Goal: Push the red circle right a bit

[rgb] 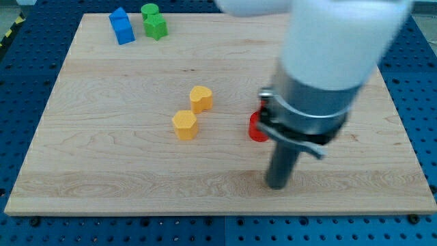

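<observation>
The red circle (256, 129) lies right of the board's middle, mostly hidden behind the arm; only its left part shows. My tip (276, 184) rests on the board just below and to the right of the red block. Whether the rod touches the block cannot be told. A yellow heart-shaped block (201, 98) and a yellow hexagonal block (184, 125) lie to the left of the red one.
Two blue blocks (121, 26) and two green blocks (154, 22) sit near the board's top left. The wooden board (102, 164) lies on a blue perforated table. The large arm body (321, 61) covers the view's upper right.
</observation>
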`<control>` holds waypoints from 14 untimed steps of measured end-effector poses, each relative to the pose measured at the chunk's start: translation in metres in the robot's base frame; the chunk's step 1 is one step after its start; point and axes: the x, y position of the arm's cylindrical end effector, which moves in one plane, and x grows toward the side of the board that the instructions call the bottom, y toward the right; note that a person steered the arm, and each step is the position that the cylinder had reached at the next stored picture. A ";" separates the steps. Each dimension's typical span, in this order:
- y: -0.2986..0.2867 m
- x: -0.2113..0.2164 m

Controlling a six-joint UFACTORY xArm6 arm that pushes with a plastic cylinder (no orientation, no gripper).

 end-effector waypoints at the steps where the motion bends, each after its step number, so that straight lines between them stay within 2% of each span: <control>1: -0.013 -0.014; 9: -0.048 -0.082; 12: 0.025 -0.082; 14: 0.018 -0.082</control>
